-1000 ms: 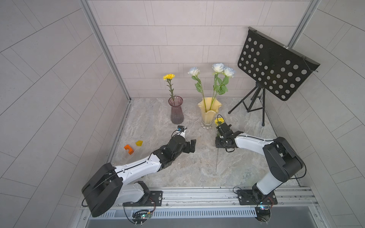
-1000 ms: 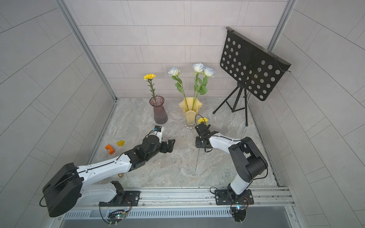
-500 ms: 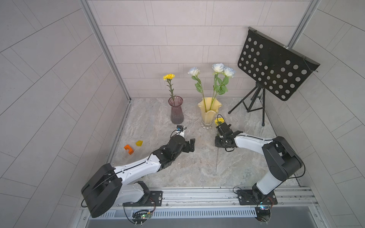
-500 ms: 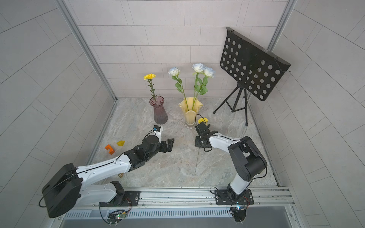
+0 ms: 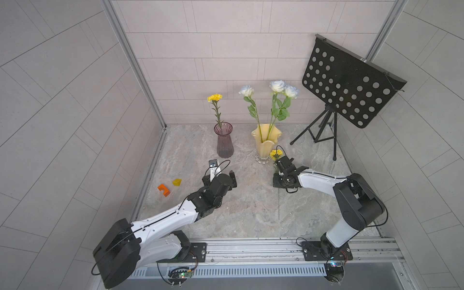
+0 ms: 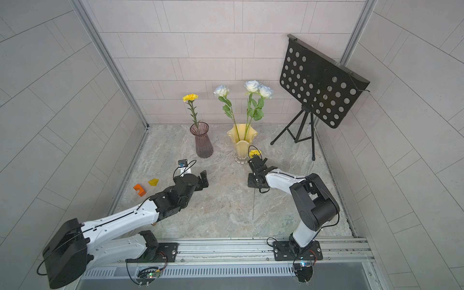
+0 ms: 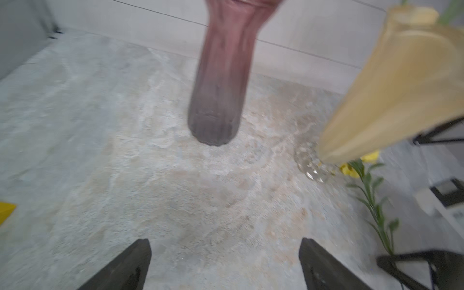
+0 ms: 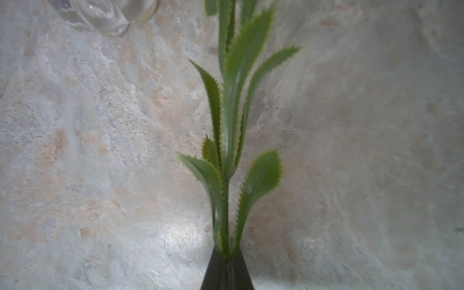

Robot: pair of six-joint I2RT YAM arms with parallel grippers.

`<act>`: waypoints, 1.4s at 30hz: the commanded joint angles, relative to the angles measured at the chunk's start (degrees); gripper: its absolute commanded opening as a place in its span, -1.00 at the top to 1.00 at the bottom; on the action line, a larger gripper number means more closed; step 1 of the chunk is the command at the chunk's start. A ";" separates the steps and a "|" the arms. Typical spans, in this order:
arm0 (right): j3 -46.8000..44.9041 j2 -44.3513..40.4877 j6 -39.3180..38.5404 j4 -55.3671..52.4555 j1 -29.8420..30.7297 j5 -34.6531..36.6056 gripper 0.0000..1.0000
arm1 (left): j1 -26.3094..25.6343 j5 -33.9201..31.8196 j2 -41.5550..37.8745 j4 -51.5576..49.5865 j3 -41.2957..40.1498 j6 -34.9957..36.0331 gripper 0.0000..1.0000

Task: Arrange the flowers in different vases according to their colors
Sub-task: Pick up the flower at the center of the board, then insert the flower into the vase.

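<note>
Change since the preceding pictures: the right pincer has drawn its jaws together and now pinches the leafy stem of the loose yellow flower, the pincer's position on the worktop being much as before. The left pincer has shifted a little toward the robot's left and stands spread with nothing between its jaws, facing the purple vase. Vases and standing flowers are unchanged: one yellow bloom upright in the purple vase, three white roses in the pale yellow vase. The loose yellow flower lies with its head just beside the clear foot of the pale yellow vase and its thin bare stem running back along the worktop toward the robot's base; whether the head touches the foot cannot be told. Limits of view: in both top views the pinch point sits under the right wrist and is not seen directly. The right wrist view cuts off the bloom and shows only an edge of the glass foot. The left wrist view is smeared by blur, and the purple vase's rim is cut off there. An orange block, a yellow block and a music stand stand apart from the work.
</note>
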 commanded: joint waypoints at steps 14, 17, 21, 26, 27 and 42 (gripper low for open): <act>-1.06 -13.67 0.19 -5.50 0.08 8.42 1.00 | -0.11 -21.92 -10.87 -4.42 -8.02 -13.79 -1.00; -0.81 -19.34 -0.12 -7.65 0.07 12.05 1.00 | -0.14 -21.88 -10.64 -5.02 -7.58 -13.65 -1.00; 1.02 -28.09 -1.59 -10.26 0.04 17.16 1.00 | -0.18 -22.84 -10.30 -4.96 -7.48 -13.24 -1.00; 7.70 -35.17 -3.48 -12.74 0.15 20.56 1.00 | 0.01 -25.93 -10.26 -5.54 -6.92 -10.65 -1.00; 9.85 -35.58 -3.95 -13.14 0.11 20.66 1.00 | 0.35 -26.03 -10.27 -6.21 -6.42 -10.13 -1.00; 43.45 -15.04 -17.91 1.98 8.41 14.85 1.00 | 10.26 5.58 -10.96 8.83 -9.53 6.19 -1.00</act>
